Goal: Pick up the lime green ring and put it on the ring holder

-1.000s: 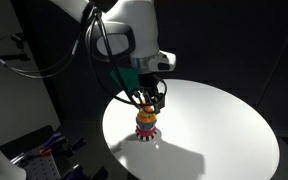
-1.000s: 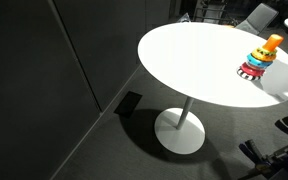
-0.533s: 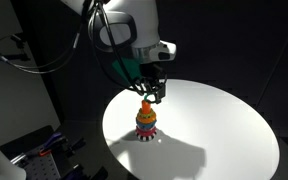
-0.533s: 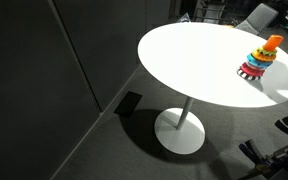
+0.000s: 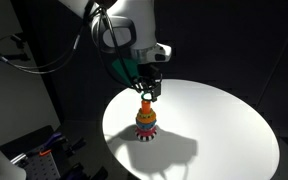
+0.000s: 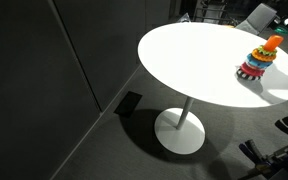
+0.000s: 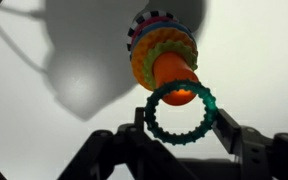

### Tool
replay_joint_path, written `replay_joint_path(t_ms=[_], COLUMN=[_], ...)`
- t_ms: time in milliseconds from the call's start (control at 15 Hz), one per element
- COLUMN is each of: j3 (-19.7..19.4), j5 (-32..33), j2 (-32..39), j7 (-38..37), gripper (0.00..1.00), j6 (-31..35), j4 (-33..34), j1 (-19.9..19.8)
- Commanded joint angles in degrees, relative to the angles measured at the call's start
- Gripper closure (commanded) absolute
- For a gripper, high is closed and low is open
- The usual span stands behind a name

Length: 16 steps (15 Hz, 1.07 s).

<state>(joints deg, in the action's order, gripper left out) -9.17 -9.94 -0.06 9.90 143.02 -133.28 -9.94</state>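
One hand [image 7: 181, 120] clamps lime green ring [image 7: 199, 131] above ring holder [image 7: 164, 55] on white table [image 7: 256, 60].

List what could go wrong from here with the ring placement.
1. In the wrist view the lime green ring, held in the gripper, has the orange top only partly inside its opening. Released off-centre, it may catch on the top and hang tilted or bounce off.
2. The ring holder stands near the edge of the white table, so a bounced ring could roll to the floor.

Smooth matt table [image 5: 224, 120]; knobbly plastic ring [image 7: 179, 138]
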Motion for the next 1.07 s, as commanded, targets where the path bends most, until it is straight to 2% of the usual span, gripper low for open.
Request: replay_joint_path(t_ms=[0,1000], j3=[0.25,0.23], j5=[0.14,6.79], j2=[2.09,2.16], j7=[-2.26,-9.38], gripper=[0.55,0.55], j6=[-1.83,-6.07], j4=[2.13,2.55], j1=[0.58,0.67])
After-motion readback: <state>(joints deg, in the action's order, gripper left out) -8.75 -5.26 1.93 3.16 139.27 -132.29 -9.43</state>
